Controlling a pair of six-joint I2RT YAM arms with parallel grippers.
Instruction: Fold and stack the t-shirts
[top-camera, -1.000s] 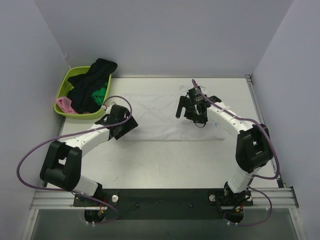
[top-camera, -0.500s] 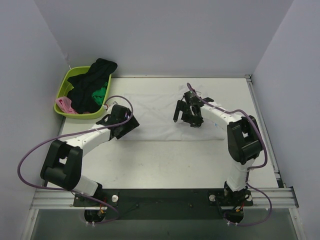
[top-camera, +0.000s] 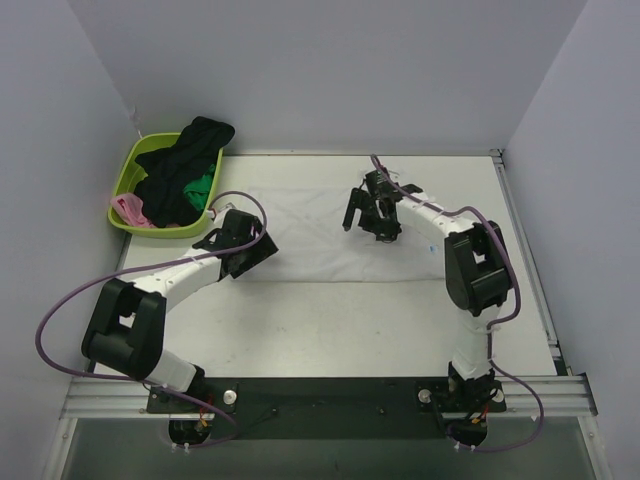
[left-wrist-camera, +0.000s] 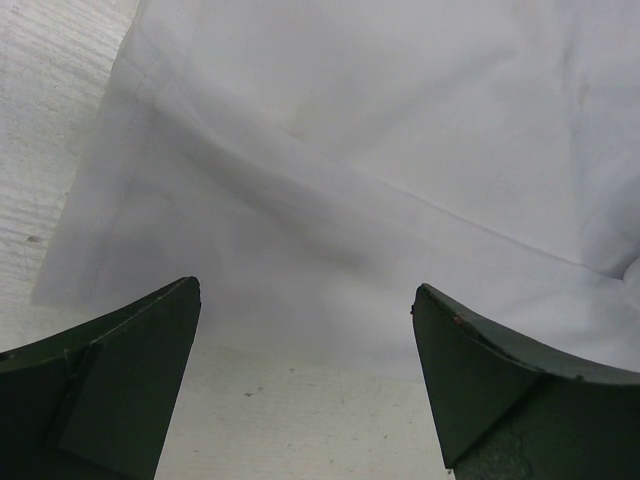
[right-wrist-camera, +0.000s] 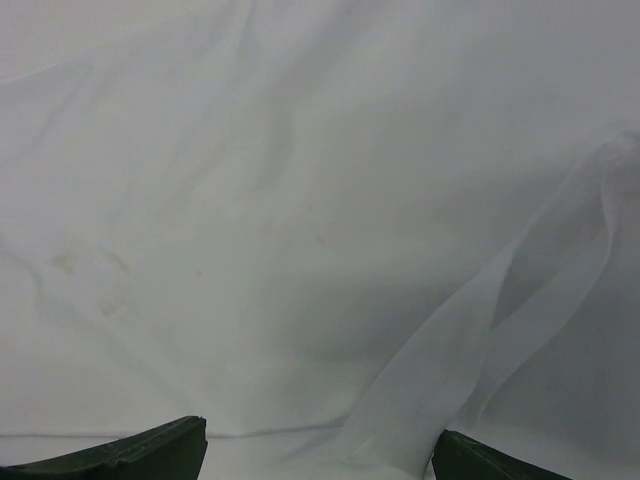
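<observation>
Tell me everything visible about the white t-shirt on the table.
The large plain white cloth t-shirt lies spread flat on the white table, thin and lightly wrinkled. The open left pincer hangs over its left edge, the open right pincer over its right part, by a raised fold; neither grips it.

White t-shirt (top-camera: 320, 240) flat mid-frame; left gripper (top-camera: 243, 248) at its left edge, right gripper (top-camera: 368, 220) over its upper right, jaws apart; basket (top-camera: 122, 185) with black shirts (top-camera: 185, 165) upper left
</observation>
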